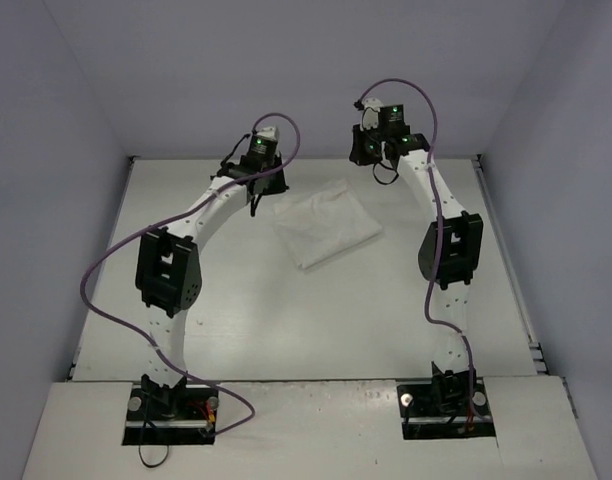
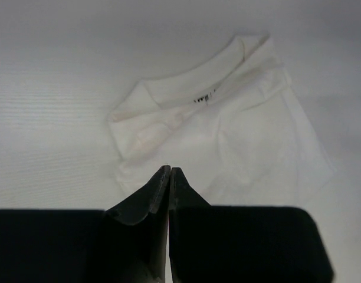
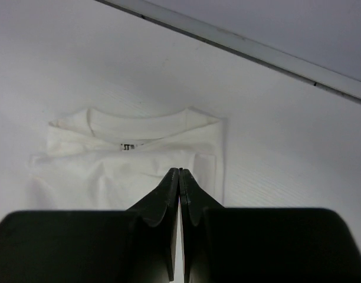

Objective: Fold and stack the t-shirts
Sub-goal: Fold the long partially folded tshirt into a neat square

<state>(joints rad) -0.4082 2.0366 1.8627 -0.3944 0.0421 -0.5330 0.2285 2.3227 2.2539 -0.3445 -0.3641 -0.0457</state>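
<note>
Your white t-shirt lies folded into a compact rectangle on the far half of the pale table, turned at an angle and flat on the surface, between your two raised arms. Your left gripper hangs over the table by the shirt's left corner, its two dark fingers pressed together tip to tip with nothing between them. From your left wrist camera the collar faces away, and a small dark label shows just inside the neckline. A folded sleeve edge runs along the near side of the neck. Your right gripper sits off the shirt's far right side, its fingers likewise closed flat against each other and holding nothing. From your right wrist camera the shirt's neckline curves across the top of the fold, with the fingertips over the cloth's right part. They do not touch the fabric. A metal rail marks the table's edge beyond the shirt, against the grey wall.
</note>
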